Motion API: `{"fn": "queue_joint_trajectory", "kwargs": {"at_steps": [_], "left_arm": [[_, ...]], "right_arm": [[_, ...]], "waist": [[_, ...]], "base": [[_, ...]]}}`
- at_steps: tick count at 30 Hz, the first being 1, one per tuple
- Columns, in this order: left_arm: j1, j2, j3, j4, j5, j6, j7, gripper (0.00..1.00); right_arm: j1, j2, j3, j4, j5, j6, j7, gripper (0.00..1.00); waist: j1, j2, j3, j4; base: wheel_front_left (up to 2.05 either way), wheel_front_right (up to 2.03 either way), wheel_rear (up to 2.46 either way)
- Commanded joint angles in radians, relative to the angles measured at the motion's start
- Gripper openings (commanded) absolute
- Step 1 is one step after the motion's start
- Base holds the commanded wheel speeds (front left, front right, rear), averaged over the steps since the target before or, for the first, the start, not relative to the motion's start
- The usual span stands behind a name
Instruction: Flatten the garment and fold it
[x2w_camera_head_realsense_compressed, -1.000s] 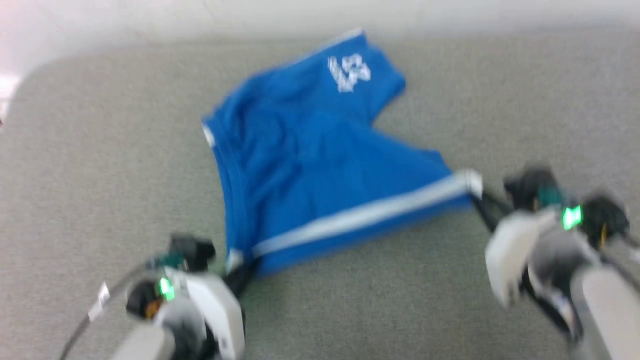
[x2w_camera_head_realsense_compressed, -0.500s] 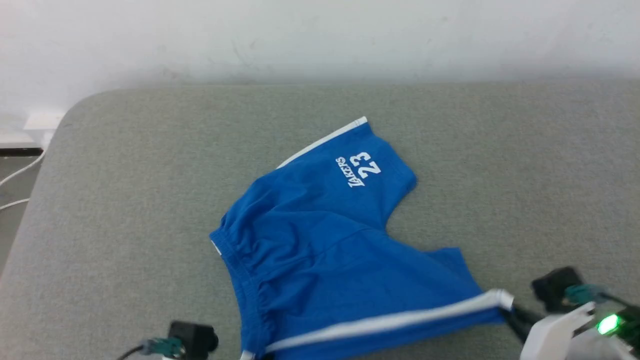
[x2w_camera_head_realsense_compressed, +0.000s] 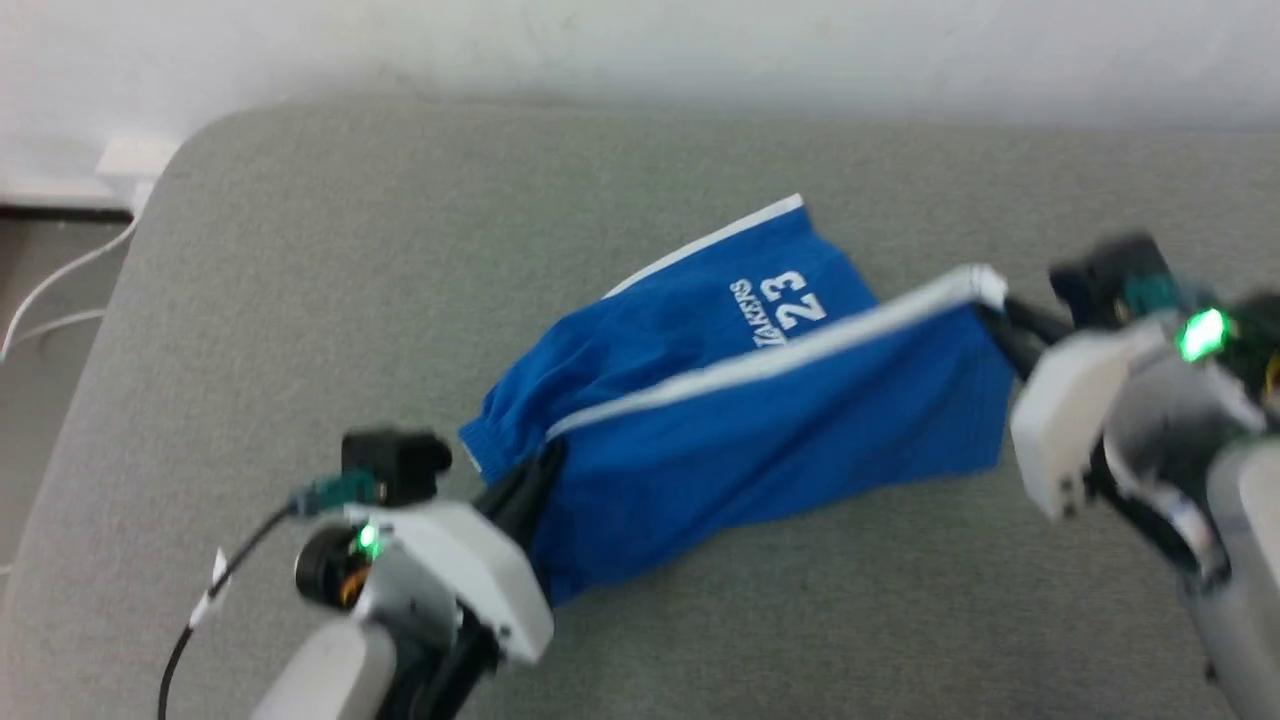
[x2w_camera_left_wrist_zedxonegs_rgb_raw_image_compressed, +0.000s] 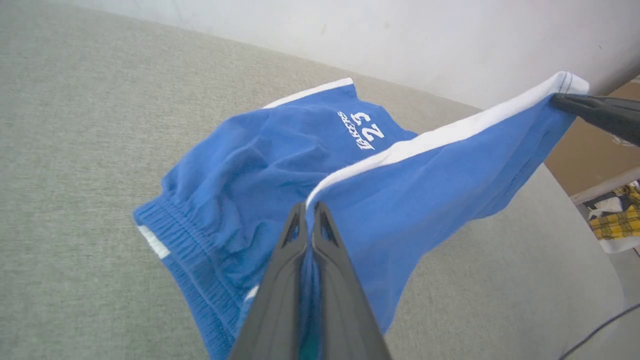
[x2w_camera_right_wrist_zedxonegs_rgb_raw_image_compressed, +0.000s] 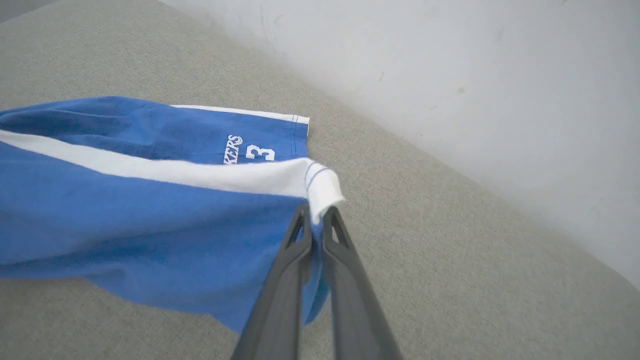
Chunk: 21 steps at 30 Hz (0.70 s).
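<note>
The garment (x2w_camera_head_realsense_compressed: 760, 430) is a royal-blue pair of shorts with a white side band and white "23" print, lying on the grey padded table (x2w_camera_head_realsense_compressed: 300, 300). My left gripper (x2w_camera_head_realsense_compressed: 535, 478) is shut on the near waist corner, and in the left wrist view that gripper (x2w_camera_left_wrist_zedxonegs_rgb_raw_image_compressed: 310, 210) pinches the cloth at the white band's end. My right gripper (x2w_camera_head_realsense_compressed: 990, 310) is shut on the leg-hem corner of the white band, seen close in the right wrist view as that gripper (x2w_camera_right_wrist_zedxonegs_rgb_raw_image_compressed: 315, 212). The gripped edge is lifted and stretched between both grippers over the leg (x2w_camera_right_wrist_zedxonegs_rgb_raw_image_compressed: 200, 132) that lies flat.
A white wall (x2w_camera_head_realsense_compressed: 640, 40) runs along the table's far edge. White cables (x2w_camera_head_realsense_compressed: 60, 290) hang off the table's left side. In the left wrist view, a plaid cloth (x2w_camera_left_wrist_zedxonegs_rgb_raw_image_compressed: 617, 220) lies on the floor beyond the table's right end.
Both grippers have lifted the near banded edge off the table and carried it away from me, over the far leg. The head camera has also shifted.
</note>
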Motion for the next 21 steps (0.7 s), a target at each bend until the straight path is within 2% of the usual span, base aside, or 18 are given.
{"fn": "queue_joint_trajectory", "kwargs": {"at_steps": [1,9,10,16,21], "left_arm": [[-0.040,-0.013,0.005,0.026,0.008,-0.007,-0.010,0.00],[-0.223,-0.087,0.029,0.189,0.033,0.016,-0.075,0.00],[-0.223,-0.087,0.029,0.189,0.033,0.016,-0.075,0.00],[-0.292,-0.135,0.024,0.262,0.042,0.027,-0.111,0.00],[-0.319,-0.162,0.013,0.299,0.041,0.017,-0.137,0.00]], "right_arm": [[-0.057,0.002,0.018,0.039,0.013,-0.002,-0.008,0.00],[-0.370,-0.001,0.141,0.313,0.037,-0.002,-0.022,0.00],[-0.370,-0.001,0.141,0.313,0.037,-0.002,-0.022,0.00],[-0.531,-0.003,0.233,0.493,0.039,-0.002,-0.040,0.00],[-0.619,0.007,0.291,0.617,0.048,-0.002,-0.053,0.00]], "waist": [[-0.0002,0.0000,0.068,0.057],[-0.0002,0.0000,0.194,0.137],[-0.0002,0.0000,0.194,0.137],[-0.0002,0.0000,0.257,0.179],[-0.0002,0.0000,0.284,0.197]], "base": [[0.00,0.00,0.00],[0.00,0.00,0.00],[0.00,0.00,0.00],[0.00,0.00,0.00],[0.00,0.00,0.00]]}}
